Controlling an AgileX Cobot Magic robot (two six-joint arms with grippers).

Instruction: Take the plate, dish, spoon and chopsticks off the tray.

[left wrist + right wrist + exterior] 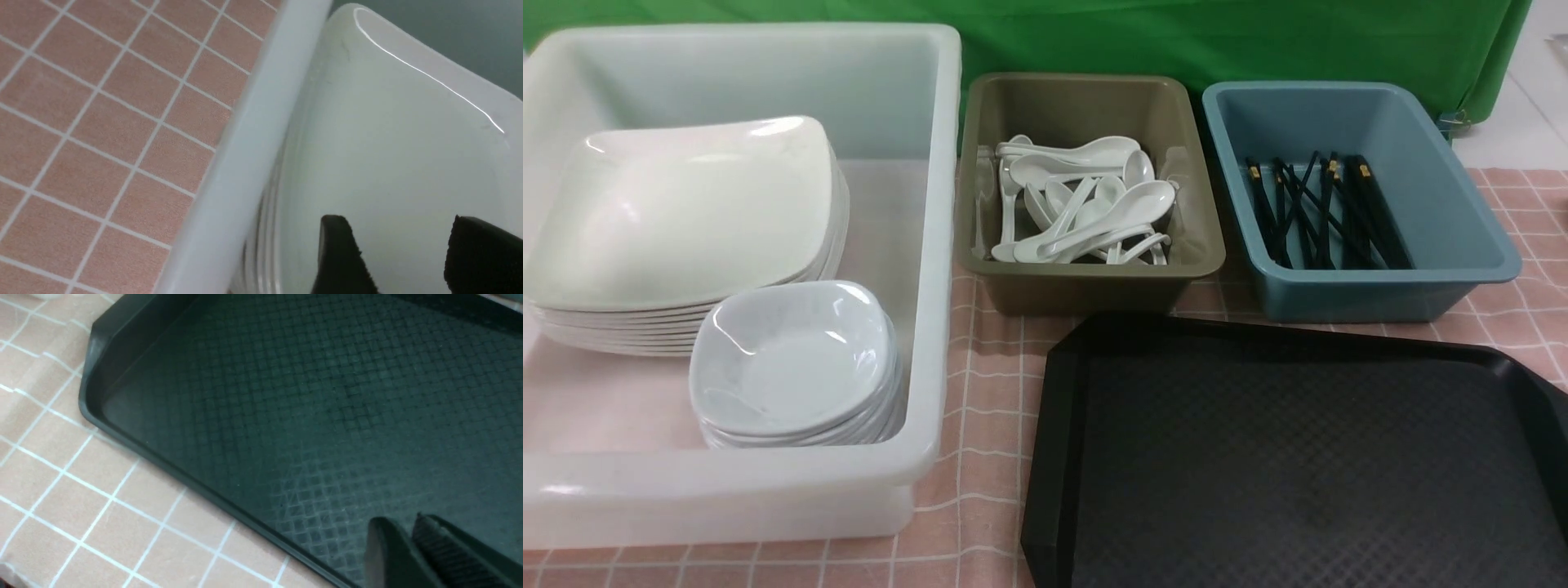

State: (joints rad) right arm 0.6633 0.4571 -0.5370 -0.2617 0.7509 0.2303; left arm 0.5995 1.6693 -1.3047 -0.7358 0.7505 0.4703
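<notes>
- Plate point(408, 122) and its matching stack sit in the white tub point(938, 245), directly beneath the left gripper point(402, 219).
- That gripper's fingers stand apart over the glossy top plate, with nothing visible between them; whether they touch its surface cannot be told.
- Dish point(792, 359), uppermost in its own pile, shares the tub, well to the right of the left gripper.
- Farther right of the left gripper, a white spoon point(1127, 212) lies among others in the olive tub point(1094, 282), and black chopsticks point(1327, 212) lean in the blue tub point(1388, 298).
- Below the right gripper point(404, 522), the black tray point(265, 416) shows bare textured plastic throughout its visible part.
- The right gripper's fingertips are close together, nothing visibly held; whether they meet is unclear.
- The task looks unfinished; probably gripping the top plate comes next.
- Around and under the tray, beyond the right gripper, the counter point(984, 392) wears a pink cloth with a white grid.
- Past both grippers, green fabric point(1094, 33) hangs behind the tubs, beside a pale tiled surface point(1531, 122).
</notes>
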